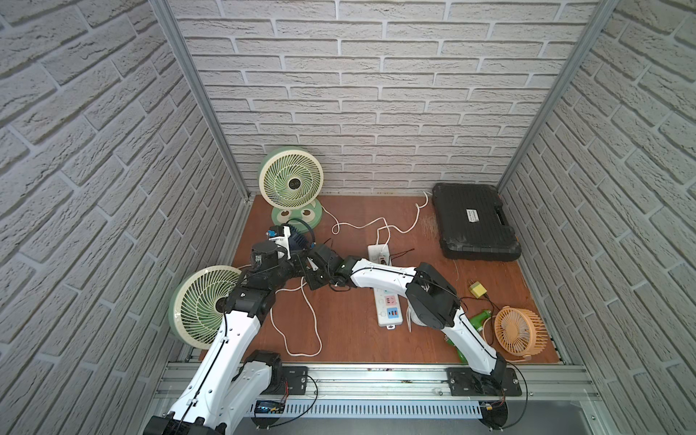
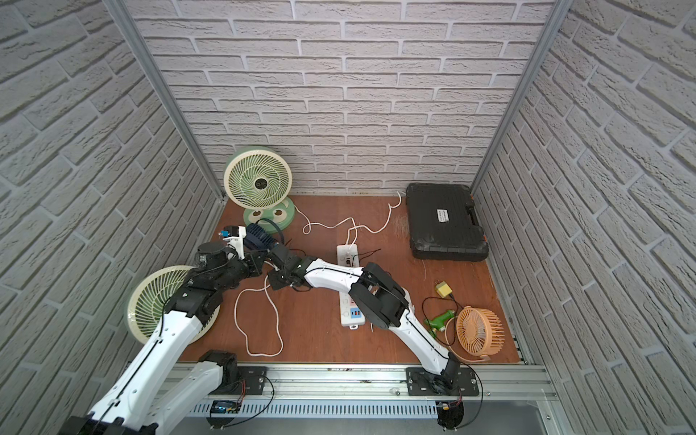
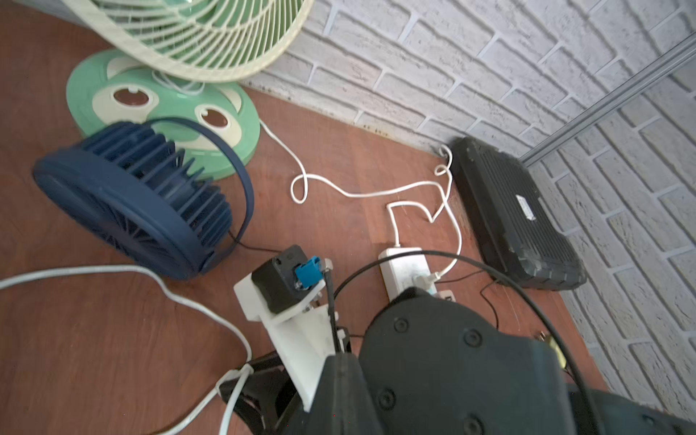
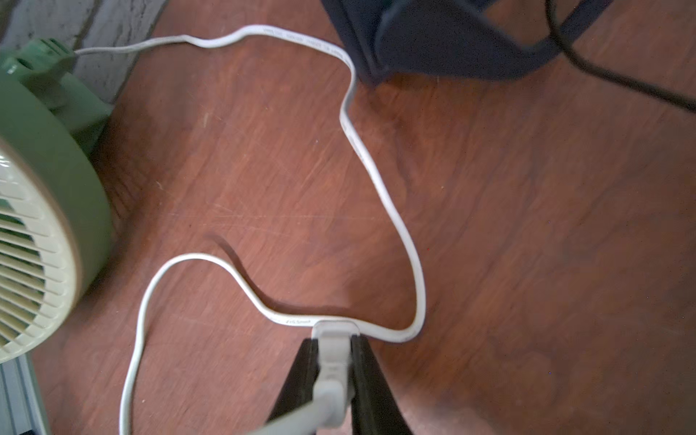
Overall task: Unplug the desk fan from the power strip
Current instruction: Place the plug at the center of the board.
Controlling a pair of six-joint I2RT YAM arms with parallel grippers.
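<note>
Camera layout: one stereo pair overhead, one camera per wrist.
Top views: high above the front rail, tilted down toward the back wall, covering the whole table; nearly identical field in both top views. Left wrist: low over the table, facing the power strip and black case. Right wrist: very close, looking down past the right claw at the white plug. Blue fan common to both wrist views.

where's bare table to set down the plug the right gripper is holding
Widest bare wood: between the looping white cord and the power strip, down to the front rail. Smaller patch between the black case and the yellow adapter. Crowded: around the orange fan, and around the blue fan.
</note>
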